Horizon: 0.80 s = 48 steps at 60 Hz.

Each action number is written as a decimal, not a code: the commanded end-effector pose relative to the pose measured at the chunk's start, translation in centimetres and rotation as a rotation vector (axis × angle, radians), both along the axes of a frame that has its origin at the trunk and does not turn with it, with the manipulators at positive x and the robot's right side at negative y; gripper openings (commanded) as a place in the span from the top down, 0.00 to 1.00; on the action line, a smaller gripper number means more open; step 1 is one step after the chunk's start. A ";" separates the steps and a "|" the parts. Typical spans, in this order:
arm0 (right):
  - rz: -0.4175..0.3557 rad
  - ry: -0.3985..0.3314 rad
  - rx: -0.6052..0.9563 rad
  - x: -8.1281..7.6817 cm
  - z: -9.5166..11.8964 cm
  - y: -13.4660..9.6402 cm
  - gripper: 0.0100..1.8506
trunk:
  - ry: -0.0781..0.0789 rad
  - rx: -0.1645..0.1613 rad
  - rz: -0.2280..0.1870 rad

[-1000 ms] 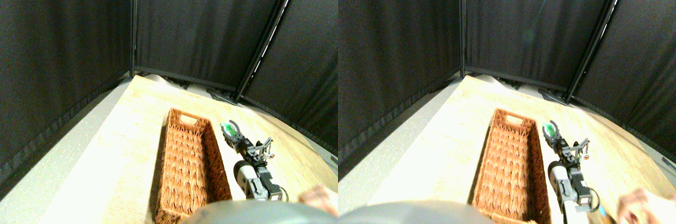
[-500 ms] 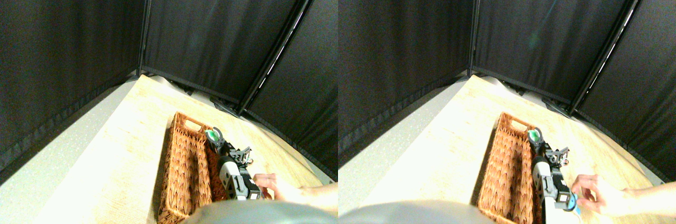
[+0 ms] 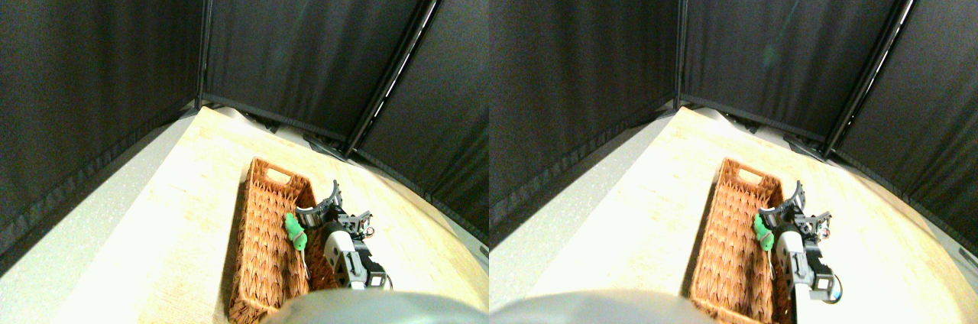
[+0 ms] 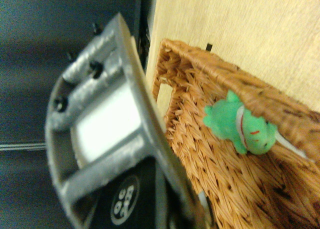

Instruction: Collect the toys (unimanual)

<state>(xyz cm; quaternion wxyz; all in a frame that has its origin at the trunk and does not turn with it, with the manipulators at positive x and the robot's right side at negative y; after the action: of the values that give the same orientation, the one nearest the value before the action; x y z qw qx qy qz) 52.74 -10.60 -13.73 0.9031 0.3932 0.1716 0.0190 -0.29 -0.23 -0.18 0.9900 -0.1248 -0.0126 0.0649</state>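
Note:
One green plush toy [image 3: 294, 231] lies inside the long brown wicker basket [image 3: 260, 209], against its right-hand wall. The wrist view shows this toy [image 4: 240, 127] resting on the weave just under the basket's rim [image 4: 260, 96], its white cord trailing off. My right gripper [image 3: 321, 203] hovers over the basket's right rim, just beyond the toy. It is open, jaws spread wide, with nothing between them. The dark frame of one jaw [image 4: 107, 134] fills much of the wrist view. No other toys show.
The basket stands lengthwise on a pale wooden table [image 3: 191, 186]. Black curtain panels [image 3: 306, 34] on dark poles close off the back and both sides. Grey floor [image 3: 84, 225] runs along the table's left edge.
The green toy has left my gripper and now lies in the basket, and the jaws have opened. A person's hand at the lower right half a second ago has gone.

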 end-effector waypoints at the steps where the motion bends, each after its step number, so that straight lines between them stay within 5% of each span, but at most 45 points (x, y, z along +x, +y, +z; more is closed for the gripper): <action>1: -0.048 -0.146 0.023 0.6 1.7 -2.2 0.50 | 0.015 0.022 -0.014; 11: -0.132 -0.210 0.037 0.8 2.4 -5.6 0.56 | 0.018 0.056 -0.050; 27: -0.269 -0.409 -0.084 -0.5 2.9 -12.2 0.63 | 0.022 0.119 -0.104; 48: -0.307 -0.418 -0.069 -1.6 2.2 -14.2 0.70 | 0.025 0.154 -0.129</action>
<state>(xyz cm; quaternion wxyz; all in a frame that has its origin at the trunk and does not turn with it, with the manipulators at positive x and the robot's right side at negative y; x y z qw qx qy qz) 52.83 -12.34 -13.21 0.9172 0.3923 0.0675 -0.0167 -0.15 -0.32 -0.25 0.9928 -0.1073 -0.0072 0.0523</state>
